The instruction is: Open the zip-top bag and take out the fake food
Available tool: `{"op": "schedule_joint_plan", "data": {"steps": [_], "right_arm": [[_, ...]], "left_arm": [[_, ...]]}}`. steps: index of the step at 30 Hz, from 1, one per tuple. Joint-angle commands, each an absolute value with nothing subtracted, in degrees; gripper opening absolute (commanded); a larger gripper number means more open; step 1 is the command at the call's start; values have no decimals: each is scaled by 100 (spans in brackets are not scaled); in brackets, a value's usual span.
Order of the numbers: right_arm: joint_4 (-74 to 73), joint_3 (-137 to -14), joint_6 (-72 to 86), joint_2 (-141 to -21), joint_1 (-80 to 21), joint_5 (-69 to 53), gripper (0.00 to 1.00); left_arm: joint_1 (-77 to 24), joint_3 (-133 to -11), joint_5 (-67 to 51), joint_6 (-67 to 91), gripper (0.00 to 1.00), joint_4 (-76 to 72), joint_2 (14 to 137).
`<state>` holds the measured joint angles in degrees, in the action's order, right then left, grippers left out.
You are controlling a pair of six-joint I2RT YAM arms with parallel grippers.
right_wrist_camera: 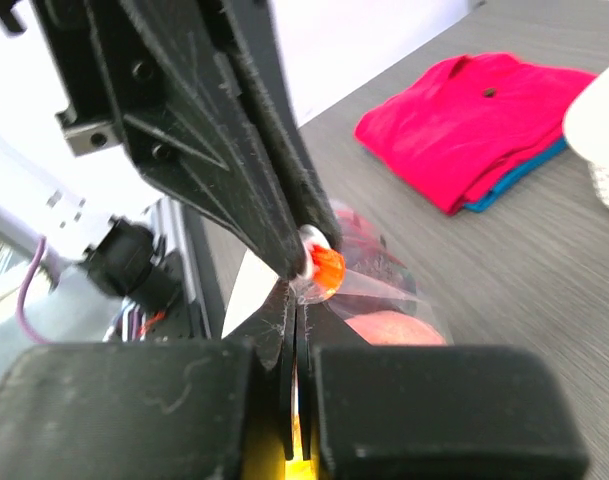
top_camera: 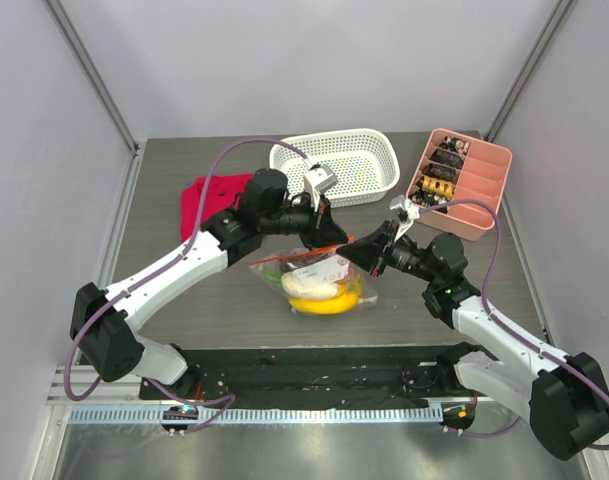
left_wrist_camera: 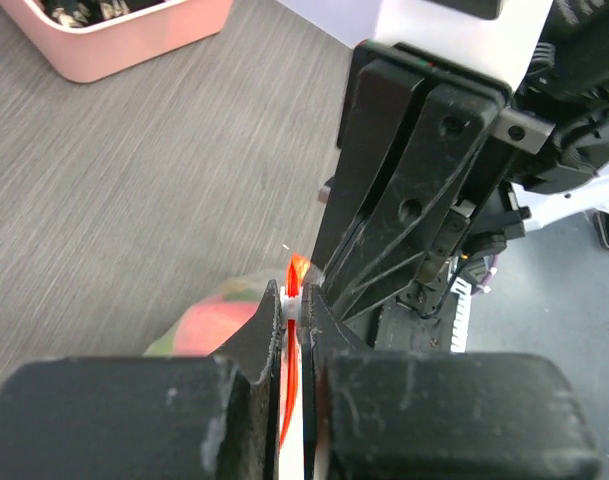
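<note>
Left gripper (left_wrist_camera: pixel 292 310), right gripper (right_wrist_camera: pixel 294 312): both clamped on zip-top bag (top_camera: pixel 319 272) at orange-red zipper edge, tips almost touching. Bag at desk (top_camera: pixel 224 310) centre, fake food (top_camera: pixel 326 296) inside.
Risk: thin edge slips out on pull-apart; both on same lip, whole bag drags.
Room: near edge open; basket (top_camera: pixel 336 166), pink tray (top_camera: pixel 489 190) along far edge.

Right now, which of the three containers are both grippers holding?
The clear zip-top bag in the middle: the left gripper and right gripper both pinch its orange-red zipper edge. The white basket and pink tray sit behind, untouched.
</note>
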<state>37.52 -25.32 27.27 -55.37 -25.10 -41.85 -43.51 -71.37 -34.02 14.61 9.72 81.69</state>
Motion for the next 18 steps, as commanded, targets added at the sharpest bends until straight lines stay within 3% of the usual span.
{"op": "schedule_joint_plan", "data": {"steps": [1,9,13,18], "right_arm": [[4675,-2374,3163,-5037,-2496,-3060,1],[4818,-1995,3481,-4562,-2505,-2206,1],[4536,-2074,3340,-4368,-2487,-2206,1],[4360,-2267,3226,-4455,-2435,-2522,1]], "left_arm": [[-4359,-7032,-2928,1494,0,1187,7911],[-4351,-6364,-1936,1731,0,1457,7419],[-4245,-6153,-1047,2317,0,2152,7102],[-4201,-5020,-151,3391,0,2724,5979]]}}
